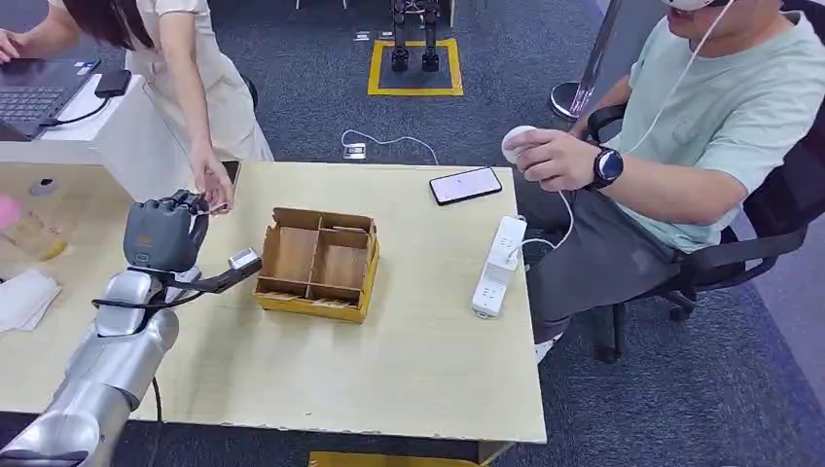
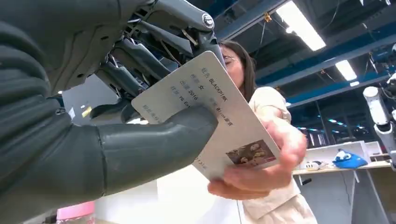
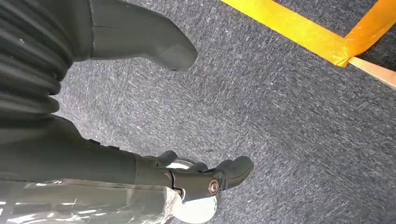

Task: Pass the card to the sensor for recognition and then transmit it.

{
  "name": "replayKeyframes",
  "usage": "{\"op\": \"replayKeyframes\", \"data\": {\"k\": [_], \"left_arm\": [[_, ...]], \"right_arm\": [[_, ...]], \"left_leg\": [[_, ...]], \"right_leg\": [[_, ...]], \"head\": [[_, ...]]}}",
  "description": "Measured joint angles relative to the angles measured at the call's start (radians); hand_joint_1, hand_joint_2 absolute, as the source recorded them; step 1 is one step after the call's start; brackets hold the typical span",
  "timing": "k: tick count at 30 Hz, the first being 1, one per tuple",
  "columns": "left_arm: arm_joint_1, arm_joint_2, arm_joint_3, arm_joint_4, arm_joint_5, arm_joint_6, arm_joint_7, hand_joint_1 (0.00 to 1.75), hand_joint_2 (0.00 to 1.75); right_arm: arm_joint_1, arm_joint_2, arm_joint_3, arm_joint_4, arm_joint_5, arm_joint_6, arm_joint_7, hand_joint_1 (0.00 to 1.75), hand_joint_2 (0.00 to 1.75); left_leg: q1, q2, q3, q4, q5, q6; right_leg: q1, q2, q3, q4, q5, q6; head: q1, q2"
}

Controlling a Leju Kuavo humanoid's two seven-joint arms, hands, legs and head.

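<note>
Left hand point(image 1: 165, 233) raised over the tabletop point(image 1: 409, 350) at about 9 o'clock of the scene, knuckles up. In the left wrist view the left hand point(image 2: 93, 116) holds the card point(image 2: 210, 116), thumb pressed flat on the printed face and dark fingers behind it. Card white, printed text lines, small photo near one corner. A person's hand point(image 2: 261, 163) grips the card's far end from below, so both hands are on it together. From the head view that person's hand point(image 1: 212, 185) meets the robot's fingers at 2 o'clock of the left hand; the card itself is too small to make out there.

Right hand point(image 3: 196, 177) hangs over grey carpet point(image 3: 280, 116), fingers apart and lightly curled, holding nothing. Yellow floor tape point(image 3: 303, 32) beyond it.

Tabletop: open cardboard divider box point(image 1: 319, 263) at centre, at 3 o'clock of the left hand, near but apart from it. Black phone point(image 1: 465, 185) at 1 o'clock of the box. White power strip point(image 1: 498, 265) at the 3 o'clock edge. A seated person point(image 1: 700, 146) beside that edge holds a white controller point(image 1: 518, 142). Laptop point(image 1: 34, 92) at 10 o'clock on a separate desk.
</note>
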Motion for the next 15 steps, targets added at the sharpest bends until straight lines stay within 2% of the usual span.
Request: {"op": "replayKeyframes", "data": {"k": [15], "left_arm": [[-0.002,-0.003,-0.002,0.000,0.000,0.000,0.005,1.75,1.75]], "right_arm": [[0.000,0.000,0.000,0.000,0.000,0.000,0.000,0.00,1.75]], "left_leg": [[0.000,0.000,0.000,0.000,0.000,0.000]], "right_leg": [[0.000,0.000,0.000,0.000,0.000,0.000]], "head": [[0.000,0.000]]}}
